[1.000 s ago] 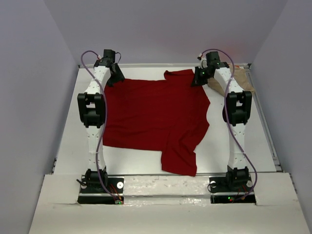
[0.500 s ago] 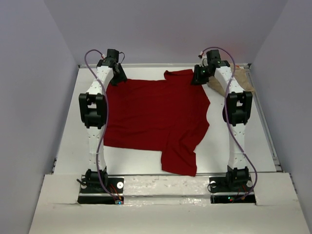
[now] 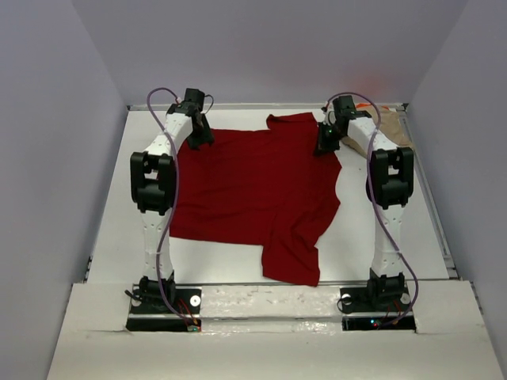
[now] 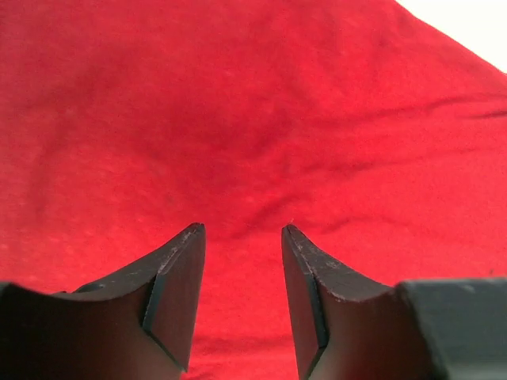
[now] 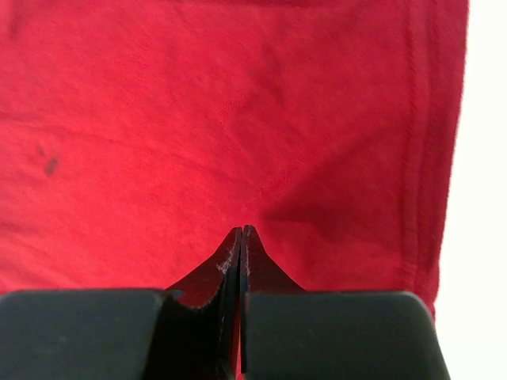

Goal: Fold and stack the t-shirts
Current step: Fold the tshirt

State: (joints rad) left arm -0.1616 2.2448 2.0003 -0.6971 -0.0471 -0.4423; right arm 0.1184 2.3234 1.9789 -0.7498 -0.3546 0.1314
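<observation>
Left gripper (image 4: pixel 243 231) is hovering, jaws apart, red t-shirt (image 4: pixel 253 119) lying beneath them; right gripper (image 5: pixel 242 229), jaws together, is touching a pucker. Nothing folded or stacked yet.

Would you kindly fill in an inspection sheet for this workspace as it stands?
Surface: white table, bare around the cloth.
Job's things: dark red t-shirt spread out in the middle, wrinkled; tan t-shirt bunched at the far right corner.
Clutter: nothing seen.
Grippers: left gripper open over the red cloth; right gripper shut, tips at the red cloth.
Cables: purple cable looping along each arm.
Surroundings: plain grey walls on three sides.
</observation>
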